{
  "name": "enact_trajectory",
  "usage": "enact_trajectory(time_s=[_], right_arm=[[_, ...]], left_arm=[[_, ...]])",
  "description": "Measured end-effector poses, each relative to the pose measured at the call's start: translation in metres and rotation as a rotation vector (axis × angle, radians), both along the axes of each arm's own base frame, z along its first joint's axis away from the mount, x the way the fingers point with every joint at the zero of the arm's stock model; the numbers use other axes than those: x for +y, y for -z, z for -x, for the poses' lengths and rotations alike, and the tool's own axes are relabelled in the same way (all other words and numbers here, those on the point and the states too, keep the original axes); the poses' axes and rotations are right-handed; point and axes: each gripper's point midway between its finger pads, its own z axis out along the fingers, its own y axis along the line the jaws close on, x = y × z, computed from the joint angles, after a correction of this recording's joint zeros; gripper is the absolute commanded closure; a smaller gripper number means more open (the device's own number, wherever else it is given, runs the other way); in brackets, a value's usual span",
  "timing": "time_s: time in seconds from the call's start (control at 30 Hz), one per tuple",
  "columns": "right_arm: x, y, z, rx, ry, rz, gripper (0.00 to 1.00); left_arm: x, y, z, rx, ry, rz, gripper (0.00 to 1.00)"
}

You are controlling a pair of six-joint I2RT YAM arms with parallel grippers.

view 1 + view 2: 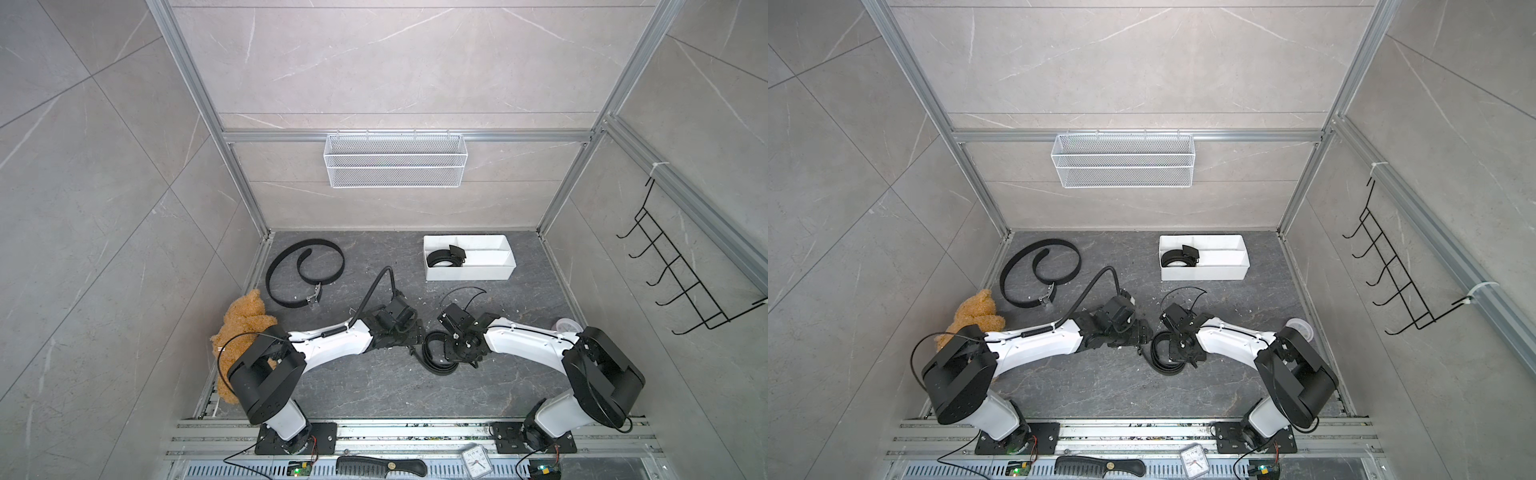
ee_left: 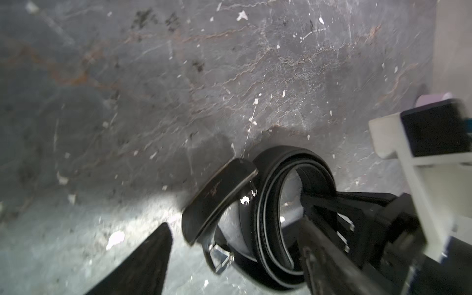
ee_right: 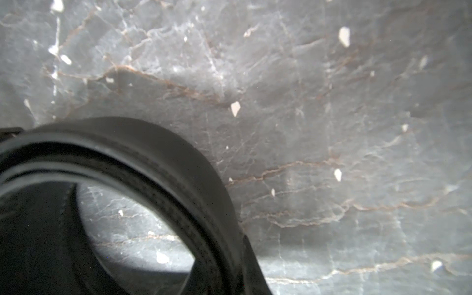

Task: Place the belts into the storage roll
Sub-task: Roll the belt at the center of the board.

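Note:
A coiled black belt (image 1: 432, 366) lies on the dark floor between my two arms. My right gripper (image 3: 227, 265) is shut on the coil's wall (image 3: 158, 163), one finger inside the ring and one outside. My left gripper (image 2: 235, 229) stands open around the coil (image 2: 270, 204) and its buckle end (image 2: 219, 258), with one finger (image 2: 150, 260) still apart from it. A second belt (image 1: 320, 242) lies in a loose spiral at the back left. A third belt (image 1: 446, 259) sits coiled in a left compartment of the white storage roll (image 1: 469, 273) at the back right.
A brown teddy bear (image 1: 243, 320) lies beside the left arm. A white wire basket (image 1: 395, 160) hangs on the back wall and a black hook rack (image 1: 673, 270) on the right wall. A white round lid (image 1: 566, 325) is near the right arm. A comb (image 1: 380, 465) and a clock (image 1: 476, 460) rest on the front rail.

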Motion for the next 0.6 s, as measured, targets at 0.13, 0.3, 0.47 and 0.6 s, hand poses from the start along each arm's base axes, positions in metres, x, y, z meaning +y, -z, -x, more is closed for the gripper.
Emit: enact_trajectory(time_s=[0.13, 0.3, 0.47, 0.6], right_arm=[[0.000, 0.000, 0.000, 0.000, 0.000, 0.001, 1.00], [0.000, 0.000, 0.000, 0.000, 0.000, 0.001, 1.00], [-0.002, 0.000, 0.002, -0.002, -0.002, 0.003, 1.00], [0.000, 0.000, 0.004, -0.005, -0.005, 0.002, 1.00]], left_arm=[[0.007, 0.014, 0.006, 0.012, 0.034, -0.132, 0.43], [0.004, 0.019, 0.006, 0.021, 0.085, -0.234, 0.47], [0.003, 0.039, 0.002, 0.040, 0.110, -0.309, 0.69], [0.002, 0.043, -0.002, 0.040, 0.100, -0.313, 0.91]])
